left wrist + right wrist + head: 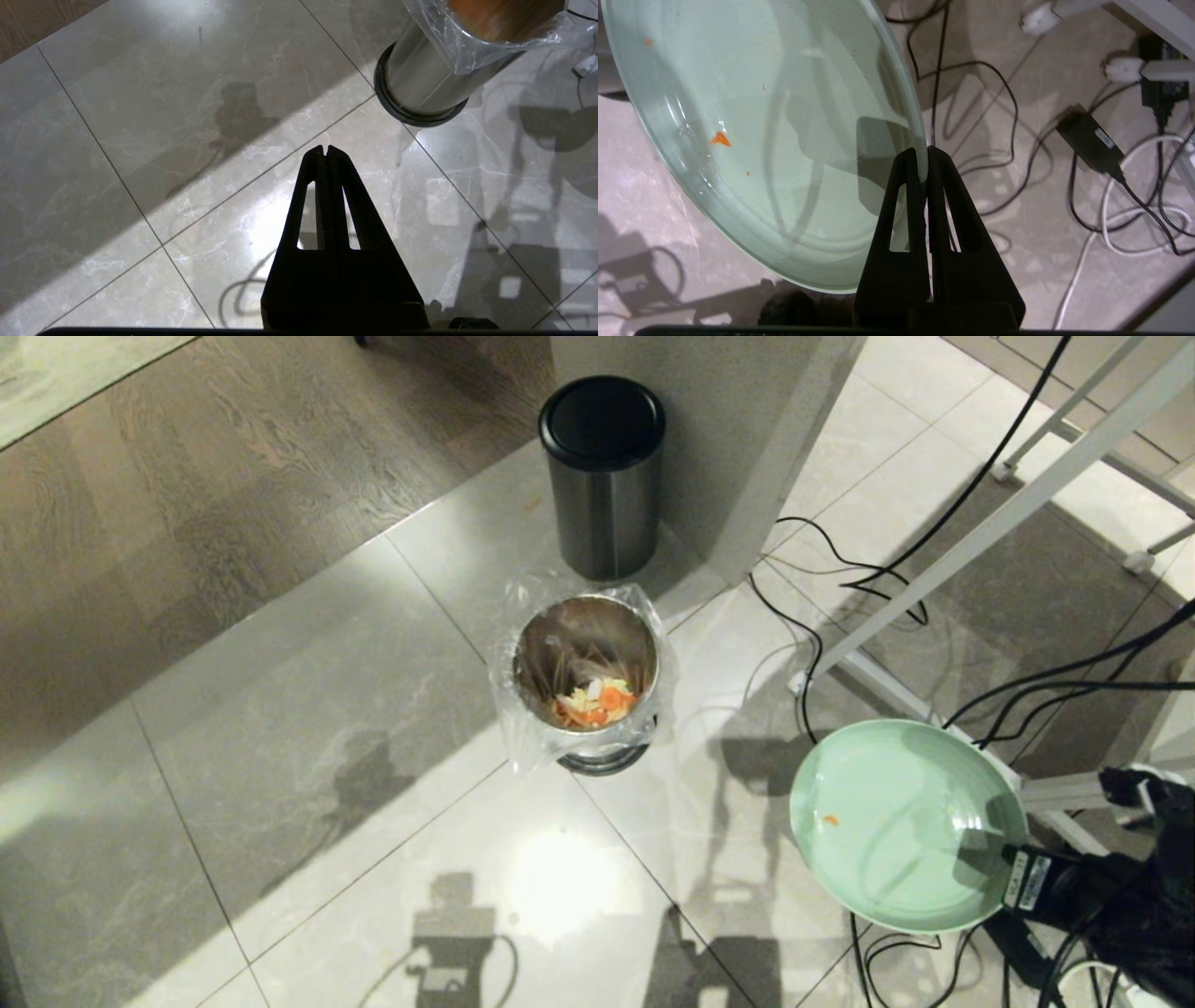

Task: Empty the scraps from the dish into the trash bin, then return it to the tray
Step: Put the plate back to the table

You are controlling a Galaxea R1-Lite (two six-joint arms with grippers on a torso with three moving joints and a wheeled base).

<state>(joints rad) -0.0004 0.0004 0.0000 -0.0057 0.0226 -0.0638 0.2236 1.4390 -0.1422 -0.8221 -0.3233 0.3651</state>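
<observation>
Dish (pixel 887 812) in mid-air: the mint-green plate hangs tilted over the tiled floor (pixel 280 728) at the robot's right, well clear of the trash bin (pixel 586 616), pinched at its rim by the right tool (pixel 924 156). That tool's two black fingers are clenched on the plate's edge, one finger on the upper face and one beneath. The steel bin, lined with a clear plastic bag (pixel 509 709), stands open with the scraps (pixel 595 702) lying at its bottom: carrot slices and pale sticks in a small heap. Only a few orange crumbs (pixel 720 139) cling to the plate's face. A second steel bin with a black lid (pixel 602 420) stands behind the first. Black cables (pixel 822 644) trail over the floor under and beside the plate, near a white frame (pixel 1027 504). The left tool (pixel 325 151) hangs idle above the floor near the bin's base, fingers pressed together on nothing. The tray is in no view.

By its look the plate is stiff and glossy, probably glazed and likely to break if dropped on tile. A single pinch at the rim leaves the whole plate cantilevered from one point, so it may swivel or slip between the fingers if swung fast. The rim is the only practical hold; a deep bite past the raised edge and a slow, level carry seem safest for the return to the tray.
</observation>
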